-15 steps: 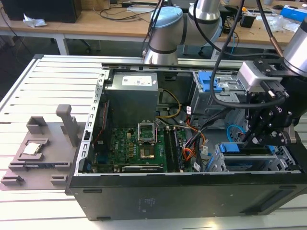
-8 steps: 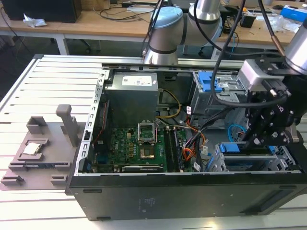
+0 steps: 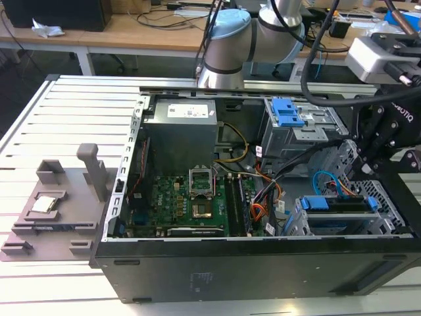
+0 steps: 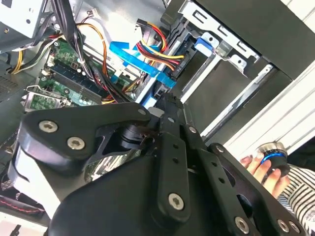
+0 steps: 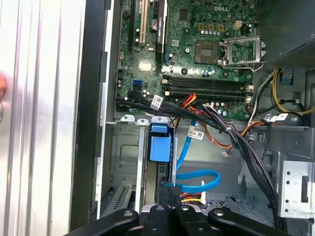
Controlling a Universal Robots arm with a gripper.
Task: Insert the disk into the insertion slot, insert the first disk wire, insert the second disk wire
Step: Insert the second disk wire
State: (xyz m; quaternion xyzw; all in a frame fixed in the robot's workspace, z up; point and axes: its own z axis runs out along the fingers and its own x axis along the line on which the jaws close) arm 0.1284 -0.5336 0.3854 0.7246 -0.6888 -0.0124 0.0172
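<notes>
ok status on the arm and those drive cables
Gripper down at the drive cage. Blue cable looped beside it. Orange-black wires lie loose nearby.

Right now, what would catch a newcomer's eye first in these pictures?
The open computer case with its green motherboard bared, mid-table in the exterior view. Toward that view's right, the black gripper hangs over the drive cage, where the light-blue cable loops. In the second wrist view, a person's hand rests on a knob outside the case.
</notes>
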